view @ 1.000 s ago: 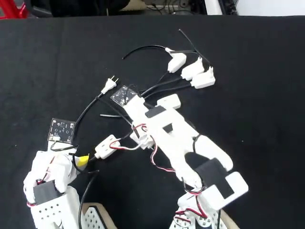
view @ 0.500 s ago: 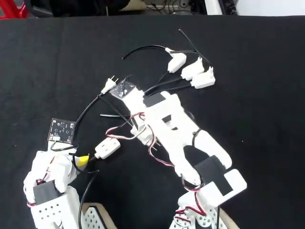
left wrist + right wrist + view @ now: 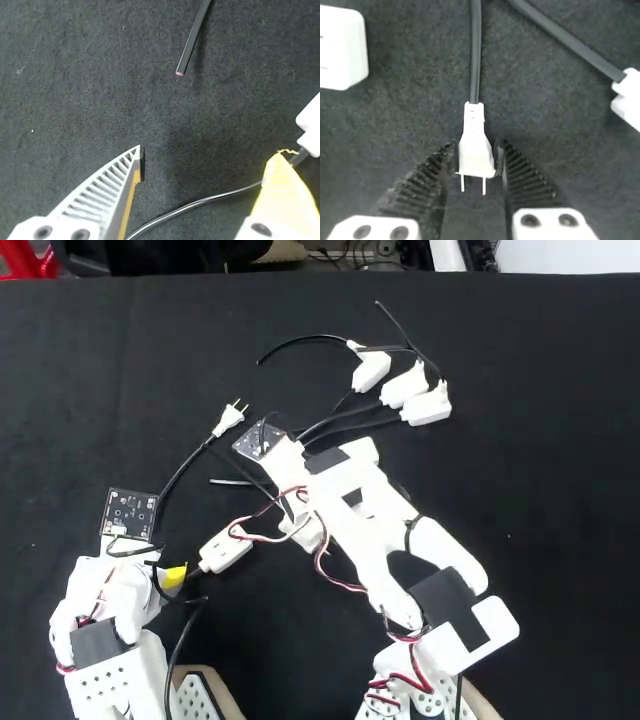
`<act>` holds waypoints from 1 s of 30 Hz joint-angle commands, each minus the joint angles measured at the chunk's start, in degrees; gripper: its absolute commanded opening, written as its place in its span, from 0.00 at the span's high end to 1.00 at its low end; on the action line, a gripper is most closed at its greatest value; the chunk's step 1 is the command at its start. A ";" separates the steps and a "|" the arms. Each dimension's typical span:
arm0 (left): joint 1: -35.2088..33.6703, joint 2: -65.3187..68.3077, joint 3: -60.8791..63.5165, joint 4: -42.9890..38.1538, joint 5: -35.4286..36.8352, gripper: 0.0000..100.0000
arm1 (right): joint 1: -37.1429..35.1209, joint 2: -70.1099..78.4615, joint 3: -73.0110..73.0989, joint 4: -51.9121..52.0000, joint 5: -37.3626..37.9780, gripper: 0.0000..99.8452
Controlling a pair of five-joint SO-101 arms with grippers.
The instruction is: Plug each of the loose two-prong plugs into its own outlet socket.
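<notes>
Right gripper (image 3: 474, 146) narrow, clamped on sides of white plug (image 3: 476, 155); prongs faced back toward wrist, cable (image 3: 475, 50) trailed away across worktop (image 3: 395, 125). Left gripper (image 3: 207, 155) wide, held nothing, thin cable (image 3: 200, 205) beneath it. Risks: prongs faced wrong way for pushing into outlet socket (image 3: 340, 47); taut cable could twist plug loose.

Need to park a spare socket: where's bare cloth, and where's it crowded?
Bare cloth left of the loose plug, and right of the three sockets. Crowded: middle, with cables, the right arm, its tool on the held plug.
</notes>
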 commanded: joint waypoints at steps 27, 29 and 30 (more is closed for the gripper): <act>0.40 -0.35 -0.40 0.53 -0.35 0.63 | 1.23 3.82 -13.58 15.12 3.87 0.71; 0.48 -0.35 -0.40 0.53 -0.44 0.63 | 2.73 4.35 -13.41 14.59 6.07 0.76; 0.48 -0.35 -0.40 0.53 -0.44 0.63 | 3.60 4.44 -13.32 13.45 7.38 0.78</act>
